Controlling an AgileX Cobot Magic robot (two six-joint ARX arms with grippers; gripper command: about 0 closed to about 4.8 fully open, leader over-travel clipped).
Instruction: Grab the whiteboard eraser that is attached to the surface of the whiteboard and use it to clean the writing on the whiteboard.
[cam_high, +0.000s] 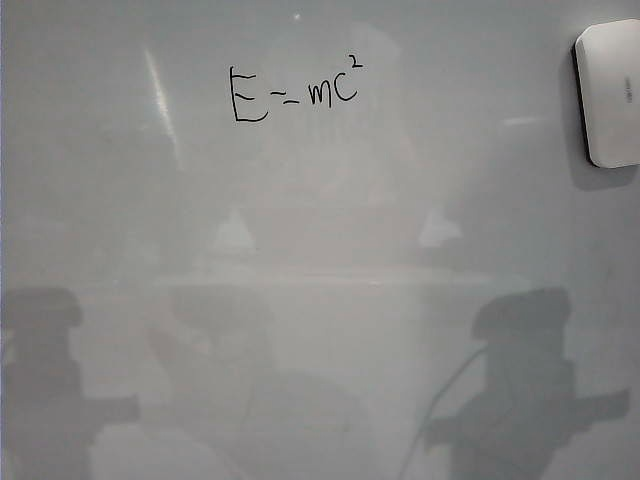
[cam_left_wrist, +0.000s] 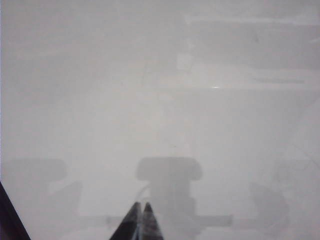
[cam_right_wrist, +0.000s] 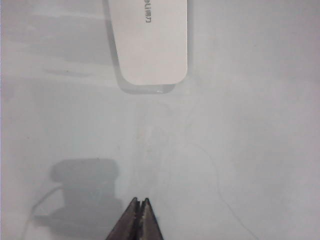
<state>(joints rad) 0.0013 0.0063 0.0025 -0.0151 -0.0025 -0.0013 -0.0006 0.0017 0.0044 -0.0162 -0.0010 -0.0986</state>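
While both sit closed | left gripper (cam_left_wrist: 141, 220) empty | right gripper (cam_right_wrist: 139, 217) empty

a: left gripper (cam_left_wrist: 142, 220), wrist cam: two dark fingers, near black, flat-sided, each narrowing to a point. inner edges meet along one thin seam. surfaces matte, faintly streaked lighter grey.

b: anything else of that arm?

a: a dark slanted edge in one corner of the same view, black, straight; cannot tell what part it is.

b: right gripper (cam_right_wrist: 139, 217)?

a: same build. two dark grey-brown fingers, wedge-shaped, tips pressed together, one fine line between them. outer faces catch a little light.

b: screws, labels, cables?

a: cannot make any out on the fingers. exterior cam shows no arm body directly.
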